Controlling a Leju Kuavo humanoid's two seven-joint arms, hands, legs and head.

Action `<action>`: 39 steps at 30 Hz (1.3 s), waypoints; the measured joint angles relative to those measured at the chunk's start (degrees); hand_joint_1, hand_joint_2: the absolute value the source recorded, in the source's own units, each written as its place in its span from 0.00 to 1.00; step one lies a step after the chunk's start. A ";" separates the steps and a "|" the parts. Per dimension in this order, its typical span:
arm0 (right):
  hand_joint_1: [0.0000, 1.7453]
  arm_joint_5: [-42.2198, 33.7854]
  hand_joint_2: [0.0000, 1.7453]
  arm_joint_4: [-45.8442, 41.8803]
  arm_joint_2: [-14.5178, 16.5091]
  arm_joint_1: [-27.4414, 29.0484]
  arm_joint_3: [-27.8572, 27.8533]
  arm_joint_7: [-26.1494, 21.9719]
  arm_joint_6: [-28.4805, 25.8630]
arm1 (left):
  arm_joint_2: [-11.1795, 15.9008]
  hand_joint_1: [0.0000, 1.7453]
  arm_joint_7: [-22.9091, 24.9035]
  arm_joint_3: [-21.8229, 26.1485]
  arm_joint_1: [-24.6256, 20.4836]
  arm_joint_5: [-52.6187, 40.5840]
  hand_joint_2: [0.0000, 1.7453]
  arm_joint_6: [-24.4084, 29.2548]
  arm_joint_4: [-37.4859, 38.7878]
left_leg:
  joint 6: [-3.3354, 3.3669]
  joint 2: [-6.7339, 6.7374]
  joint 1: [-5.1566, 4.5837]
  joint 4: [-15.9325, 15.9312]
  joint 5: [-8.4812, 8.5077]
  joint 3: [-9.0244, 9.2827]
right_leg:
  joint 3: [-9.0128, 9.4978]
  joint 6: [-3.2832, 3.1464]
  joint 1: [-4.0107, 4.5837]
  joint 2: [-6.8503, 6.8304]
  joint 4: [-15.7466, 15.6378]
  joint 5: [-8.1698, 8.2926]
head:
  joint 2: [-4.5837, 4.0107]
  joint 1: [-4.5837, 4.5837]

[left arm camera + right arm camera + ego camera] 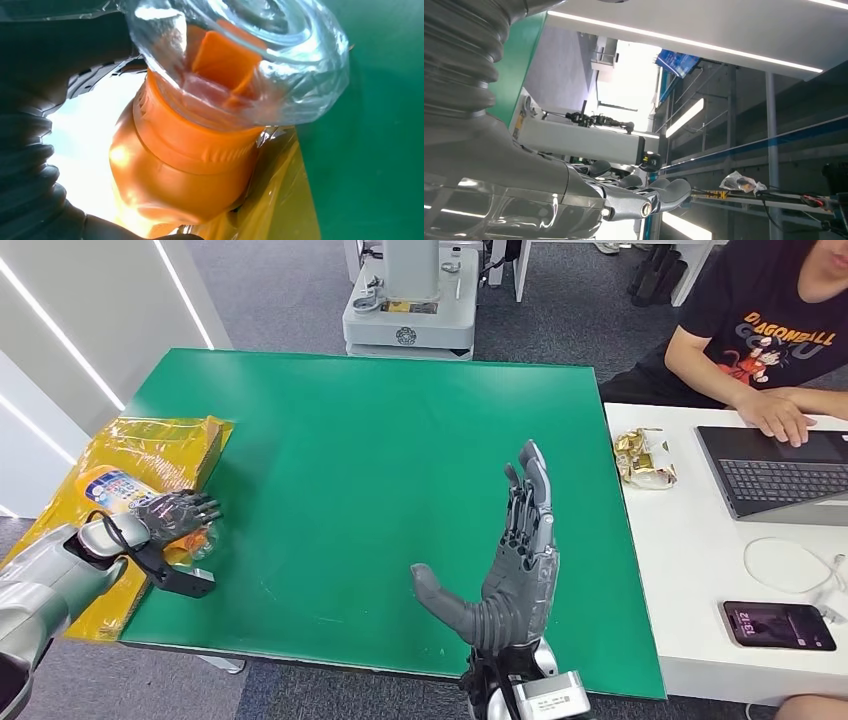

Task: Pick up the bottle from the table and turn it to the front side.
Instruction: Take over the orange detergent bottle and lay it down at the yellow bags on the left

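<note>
The bottle [112, 488] lies on a yellow plastic bag [150, 445] at the left edge of the green table [380, 460]; it has an orange body and a white and blue label. My left hand [176, 515] wraps over its neck end and grips it. The left wrist view shows the orange bottle [185, 150] and its clear cap [250, 60] close against my palm. My right hand [512, 560] stands upright over the table's near edge, fingers straight and spread, holding nothing. Its fingers [644, 197] point out into the room in the right wrist view.
A white table [690, 570] adjoins on the right with a laptop [780, 475], a phone [778, 625], a cable [795, 565] and a gold snack wrapper [643, 457]. A person [760, 330] sits there. A grey machine base [410, 310] stands beyond the far edge.
</note>
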 joint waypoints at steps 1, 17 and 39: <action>0.00 -0.03 1.00 0.00 0.00 -0.08 0.03 -0.02 -0.02 | 0.01 0.00 0.05 0.04 0.00 -0.11 1.00 0.01 0.00 | 0.00 0.00 0.00 0.00 0.00 0.00 | 0.00 0.00 0.00 0.00 0.00 0.00 | 0.00 0.00; 0.00 -0.21 1.00 0.20 0.02 -0.53 0.42 -0.07 -0.12 | 0.69 0.00 0.49 1.07 -0.20 -1.45 1.00 -0.30 0.00 | 0.00 0.01 0.01 0.00 0.00 -0.01 | -0.04 0.00 0.00 0.02 0.02 0.00 | 0.00 0.01; 0.00 0.31 1.00 0.51 0.61 -0.41 0.42 -0.82 1.65 | 7.12 0.00 4.45 7.61 -5.55 -6.20 1.00 -3.10 -2.10 | -0.09 0.28 0.14 0.00 0.05 -0.18 | -0.35 -0.21 0.16 0.25 0.06 0.14 | 0.00 0.01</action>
